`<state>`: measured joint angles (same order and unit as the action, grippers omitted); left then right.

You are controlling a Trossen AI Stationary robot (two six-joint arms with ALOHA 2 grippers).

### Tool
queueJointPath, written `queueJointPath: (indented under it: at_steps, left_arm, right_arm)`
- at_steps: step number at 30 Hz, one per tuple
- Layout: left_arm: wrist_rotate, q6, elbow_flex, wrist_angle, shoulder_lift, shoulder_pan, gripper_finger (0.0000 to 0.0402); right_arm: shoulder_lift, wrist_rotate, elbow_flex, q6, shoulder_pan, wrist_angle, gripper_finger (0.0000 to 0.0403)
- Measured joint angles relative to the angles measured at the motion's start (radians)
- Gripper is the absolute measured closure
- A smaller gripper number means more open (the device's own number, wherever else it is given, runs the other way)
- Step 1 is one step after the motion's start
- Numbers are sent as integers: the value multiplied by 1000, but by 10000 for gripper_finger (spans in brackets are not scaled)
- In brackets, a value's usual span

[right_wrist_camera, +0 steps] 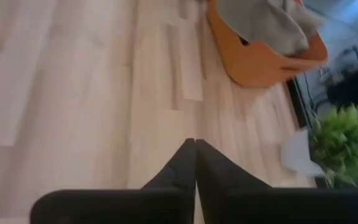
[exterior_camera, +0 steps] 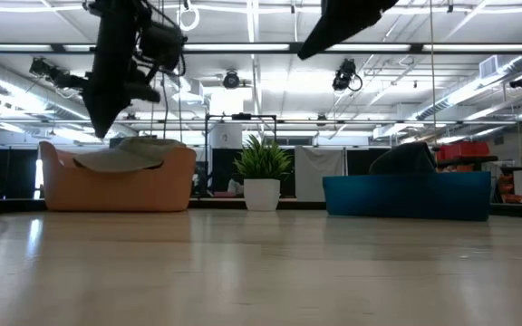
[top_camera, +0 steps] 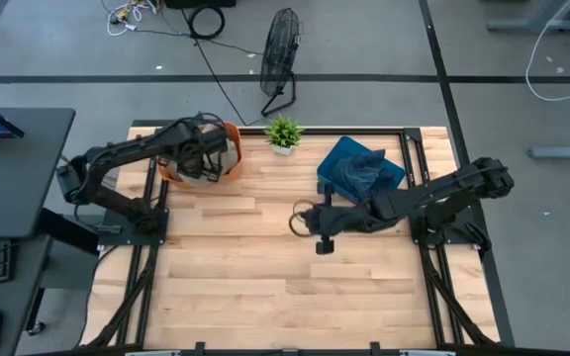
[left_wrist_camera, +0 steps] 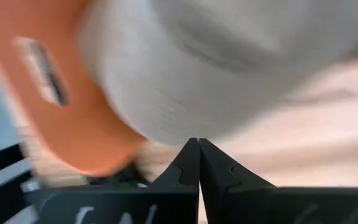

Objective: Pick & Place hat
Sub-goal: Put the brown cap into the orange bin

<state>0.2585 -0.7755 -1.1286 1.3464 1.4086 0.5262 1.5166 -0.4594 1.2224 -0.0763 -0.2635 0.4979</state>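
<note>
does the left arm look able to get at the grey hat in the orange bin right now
Probably yes. The left gripper hangs right over the orange bin, where the grey hat lies on top with nothing covering it. Its jaws are shut, so they would have to open first. The right gripper is off at mid-table.

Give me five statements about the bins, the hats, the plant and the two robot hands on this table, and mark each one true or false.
1. A grey fabric hat lies in the orange bin. True.
2. The small green potted plant stands between the orange bin and the blue bin. True.
3. The right hand is shut on a hat. False: its fingers are shut together with nothing between them, above bare wood.
4. The left hand is over the blue bin. False: it is at the orange bin, shut and holding nothing.
5. The blue bin is empty. False: a dark blue hat lies in it.
</note>
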Motion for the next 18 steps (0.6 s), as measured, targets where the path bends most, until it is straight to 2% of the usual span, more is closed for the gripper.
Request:
queueJointPath:
  at_steps: [3, 8, 11, 18]
  left_arm:
    - [-64, -21, 0, -40, -27, -77, 401]
    - [-74, -52, 40, -150, 1, -167, 401]
    - [-78, -65, 75, -209, 30, -182, 401]
    - [-91, -29, 108, -217, 107, -167, 400]
  right_arm:
    - [0, 1, 0, 20, 37, 15, 391]
    - [0, 8, 0, 25, 71, 21, 397]
    - [0, 8, 0, 39, 80, 22, 399]
    - [0, 6, 0, 27, 94, 28, 400]
